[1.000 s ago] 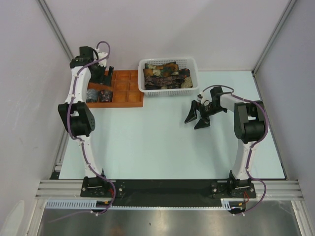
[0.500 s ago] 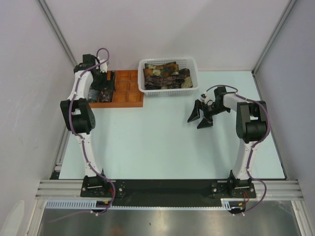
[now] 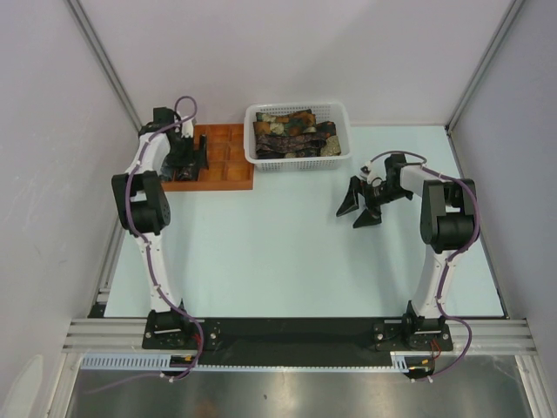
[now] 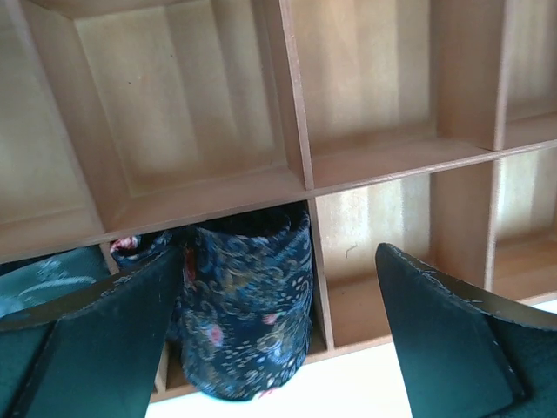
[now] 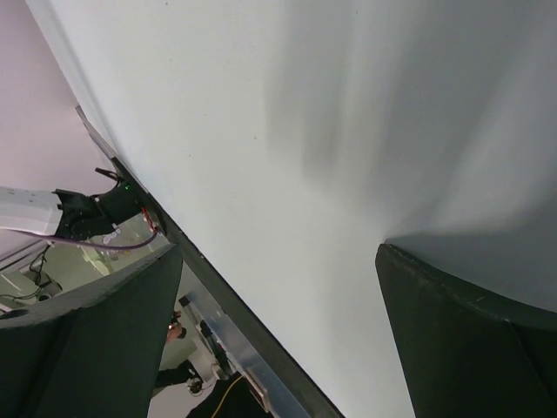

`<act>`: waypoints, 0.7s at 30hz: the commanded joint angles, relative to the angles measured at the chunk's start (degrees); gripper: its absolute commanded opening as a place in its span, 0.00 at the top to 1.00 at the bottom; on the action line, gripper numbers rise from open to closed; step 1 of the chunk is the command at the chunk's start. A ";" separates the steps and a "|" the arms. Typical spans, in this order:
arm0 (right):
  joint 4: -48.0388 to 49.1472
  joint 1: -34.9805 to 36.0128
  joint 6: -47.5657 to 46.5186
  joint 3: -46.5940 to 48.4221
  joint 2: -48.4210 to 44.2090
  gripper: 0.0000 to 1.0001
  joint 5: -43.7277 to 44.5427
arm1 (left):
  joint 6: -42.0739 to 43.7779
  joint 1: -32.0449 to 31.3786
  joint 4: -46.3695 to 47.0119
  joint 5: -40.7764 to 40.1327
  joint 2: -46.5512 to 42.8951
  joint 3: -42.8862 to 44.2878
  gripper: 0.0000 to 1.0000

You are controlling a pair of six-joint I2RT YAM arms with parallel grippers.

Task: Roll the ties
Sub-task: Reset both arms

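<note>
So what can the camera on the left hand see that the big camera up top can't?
Only the left wrist view shows a rolled dark blue tie with gold swirls standing in a compartment of the wooden tray, another dark roll beside it, and bare compartments behind. Only the top view shows the white basket of unrolled ties and the right gripper, open above the pale table. Both show the tray and the left gripper, open with nothing in its grip.
</note>
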 commanded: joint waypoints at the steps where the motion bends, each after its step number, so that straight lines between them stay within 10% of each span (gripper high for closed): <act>1: -0.76 -1.14 -2.76 0.92 0.39 0.00 4.41 | -1.79 0.46 2.93 0.46 0.15 -3.11 0.01; 21: -2.52 -10.98 -9.35 13.65 -10.59 0.00 3.53 | 1.20 -0.77 0.91 6.00 -30.08 -5.04 0.00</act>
